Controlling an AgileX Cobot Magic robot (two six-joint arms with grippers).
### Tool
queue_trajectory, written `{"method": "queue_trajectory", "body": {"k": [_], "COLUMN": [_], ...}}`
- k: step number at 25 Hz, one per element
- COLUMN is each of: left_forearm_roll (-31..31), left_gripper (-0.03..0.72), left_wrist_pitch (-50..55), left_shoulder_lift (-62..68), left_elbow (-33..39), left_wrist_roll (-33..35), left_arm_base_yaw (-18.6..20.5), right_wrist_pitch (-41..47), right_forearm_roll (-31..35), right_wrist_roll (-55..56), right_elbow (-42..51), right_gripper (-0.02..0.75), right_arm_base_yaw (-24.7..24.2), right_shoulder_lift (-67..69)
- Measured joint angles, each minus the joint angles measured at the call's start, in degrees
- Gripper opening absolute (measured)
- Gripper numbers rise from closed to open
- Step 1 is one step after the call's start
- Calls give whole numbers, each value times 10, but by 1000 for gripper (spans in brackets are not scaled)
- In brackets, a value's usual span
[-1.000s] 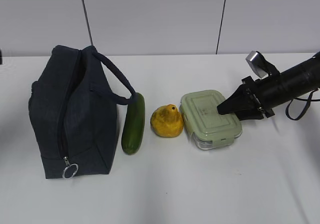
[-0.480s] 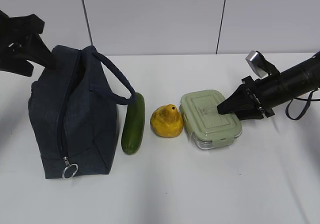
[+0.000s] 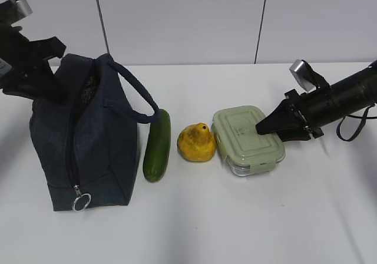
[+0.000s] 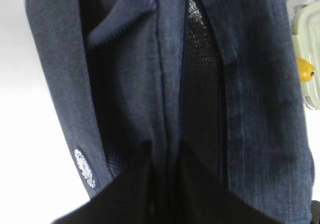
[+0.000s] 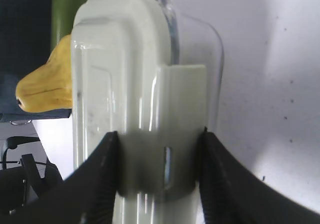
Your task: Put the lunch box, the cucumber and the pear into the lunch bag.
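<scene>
The dark navy lunch bag point(image 3: 88, 140) stands at the left with its zipper partly open. My left gripper point(image 3: 52, 92) is at the bag's far top end. In the left wrist view its fingers point(image 4: 132, 176) are shut on the bag's fabric point(image 4: 125, 84) beside the zipper slit, gripper point(image 4: 164, 151). The cucumber point(image 3: 157, 145), the yellow pear point(image 3: 197, 143) and the lunch box point(image 3: 246, 140) lie in a row right of the bag. My right gripper point(image 3: 263, 127) is shut on the lunch box's right end point(image 5: 125, 74), gripper point(image 5: 158, 134). The box rests on the table.
The bag's loop handle point(image 3: 136, 96) arches over toward the cucumber. The silver ring pull point(image 3: 80, 202) hangs at the bag's near end. The white table point(image 3: 235, 217) meets a pale wall behind. A black cable point(image 3: 353, 125) loops by my right arm.
My left arm has come in from the upper left and down onto the bag's far top end. The bag's top has shifted slightly left. The right arm has not moved.
</scene>
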Motion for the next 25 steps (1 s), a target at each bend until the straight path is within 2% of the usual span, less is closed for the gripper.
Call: {"method": "queue_trajectory", "body": {"k": [5,11,18,25], "left_forearm_roll": [10,42,92,105], "left_gripper": [2,0,0,0], "left_wrist_pitch": [-3,8,19,15], "left_shoulder_lift": [3,3,24,45], "left_elbow": [-34,-112,-115,-116], "left_wrist_roll": [2,3,-14,-20], "left_arm_base_yaw": [-7,-51,-106,-117], "right_wrist_pitch": [-1,-1,-12,-15], "right_forearm_roll": [0,0,-11,-15], "right_wrist_roll": [0,1,1,2], "right_elbow": [0,0,0,0], "right_gripper": [336,336,336,336], "right_arm_base_yaw": [0,0,0,0], "right_shoulder_lift": [0,-1,-15,-21]}}
